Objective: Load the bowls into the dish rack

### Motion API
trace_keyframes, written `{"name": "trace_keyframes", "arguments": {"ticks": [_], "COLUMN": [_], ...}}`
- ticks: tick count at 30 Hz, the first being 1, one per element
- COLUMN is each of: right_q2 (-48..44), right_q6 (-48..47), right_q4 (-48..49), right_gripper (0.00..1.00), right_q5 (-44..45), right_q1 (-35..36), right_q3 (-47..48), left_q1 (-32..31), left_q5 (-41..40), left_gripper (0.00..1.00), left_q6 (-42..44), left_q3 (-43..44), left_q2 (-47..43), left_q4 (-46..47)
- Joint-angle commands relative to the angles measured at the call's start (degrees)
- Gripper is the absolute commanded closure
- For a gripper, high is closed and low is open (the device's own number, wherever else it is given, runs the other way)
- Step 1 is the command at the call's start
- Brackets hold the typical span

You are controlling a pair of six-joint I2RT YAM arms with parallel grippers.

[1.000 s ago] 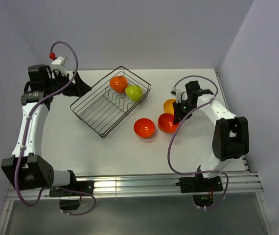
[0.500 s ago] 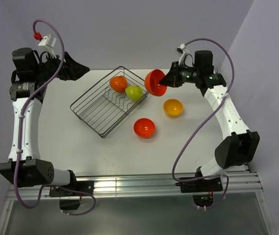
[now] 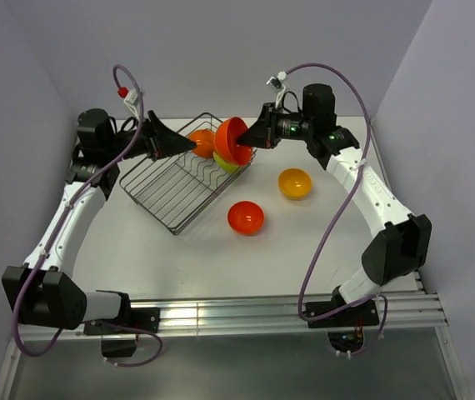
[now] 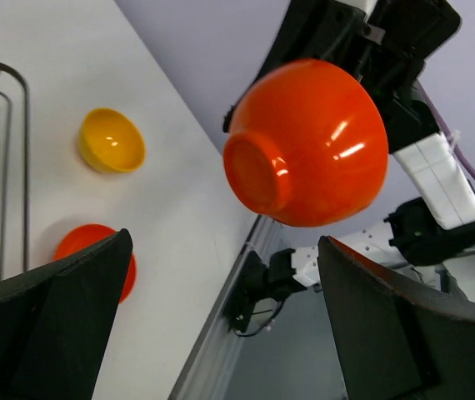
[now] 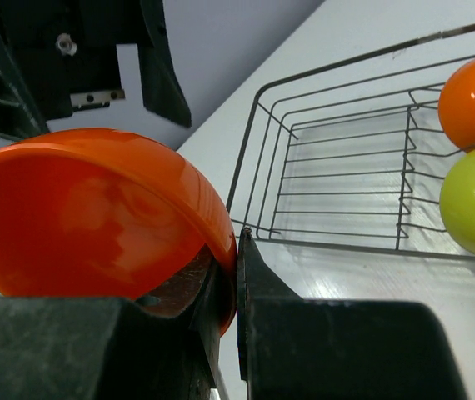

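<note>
Work surface: a white table (image 3: 179, 258) enclosed by pale lavender walls (image 3: 246, 50). The dish rack (image 3: 162, 187) sits on it at an angle, with an orange bowl (image 3: 201, 143) and a lime green bowl (image 3: 231, 165) at its far end. A yellow-orange bowl (image 3: 295, 182) and a red-orange bowl (image 3: 246, 217) rest on the table beside it. My right pincer (image 3: 250, 142) clamps the rim of the held bowl (image 3: 229, 137), which is tilted on edge above the rack's far corner. My left pincer (image 3: 186, 143) is spread wide and holds nothing. Only the left wrist view shows the held bowl's underside. Only the right wrist view shows its rim pinched between my fingers (image 5: 258, 283).
</note>
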Motion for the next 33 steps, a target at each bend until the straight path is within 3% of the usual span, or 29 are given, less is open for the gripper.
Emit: {"name": "trace_keyframes", "arguments": {"ticks": [1, 4, 9, 21, 27, 33], "right_q2": [0.8, 1.1, 1.4, 0.0, -0.1, 0.1], "right_q6": [1.4, -0.4, 0.3, -1.1, -2.4, -4.1], "right_q4": [5.6, 2.0, 1.9, 1.4, 0.0, -2.1], "right_gripper": [1.0, 1.0, 1.0, 1.0, 1.0, 1.0], "right_q5": [-0.2, 2.9, 4.6, 7.4, 10.3, 13.0], "right_q1": [1.2, 2.2, 3.1, 6.0, 7.0, 7.6], "right_q3": [1.7, 2.7, 1.7, -0.4, -0.3, 1.0], "left_q1": [-1.7, -2.1, -4.0, -9.6, -9.9, -11.9], "left_q5": [3.4, 4.0, 0.9, -10.1, -7.6, -8.9], "left_gripper": [0.01, 0.01, 0.0, 0.0, 0.05, 0.08], "left_q6": [-11.9, -18.0, -17.2, -5.1, -7.0, -4.3], "left_q3": [-3.8, -6.7, -7.9, -1.9, -2.6, -1.6], "left_q2": [-2.4, -2.7, -5.2, -3.7, -4.0, -3.8], "left_q4": [16.4, 22.9, 23.5, 5.4, 8.4, 5.3]}}
